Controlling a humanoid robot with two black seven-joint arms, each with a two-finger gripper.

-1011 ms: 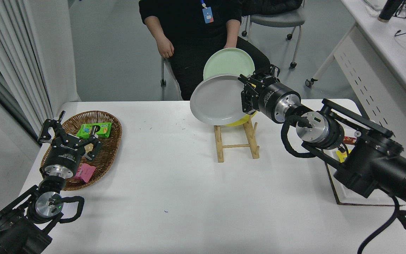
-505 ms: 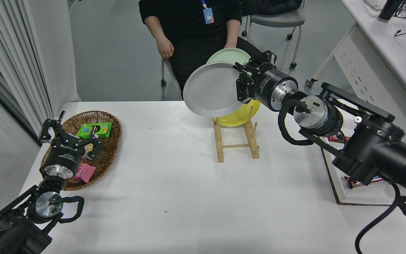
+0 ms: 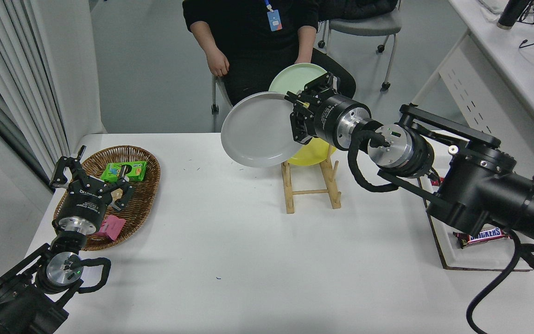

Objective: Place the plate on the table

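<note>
I hold the plate [image 3: 257,130] by its right edge, my right gripper [image 3: 295,121] pinching the rim so the grey disc hangs tilted in the air, up and to the left of the wooden rack [image 3: 311,185], clear of its pegs. I judge that edge grip is what the rack allowed: plates stand on edge there, so only the rim could be reached. 2 plates sit behind the rack's front slot, the yellow plate [image 3: 311,155] and the mint-green plate [image 3: 295,79] behind it. The table [image 3: 230,241] left of the rack lies open, a likely spot to lay the plate flat. My left gripper [image 3: 92,183] rests far left of the rack over the wicker basket [image 3: 149,185], fingers spread, holding nothing.
</note>
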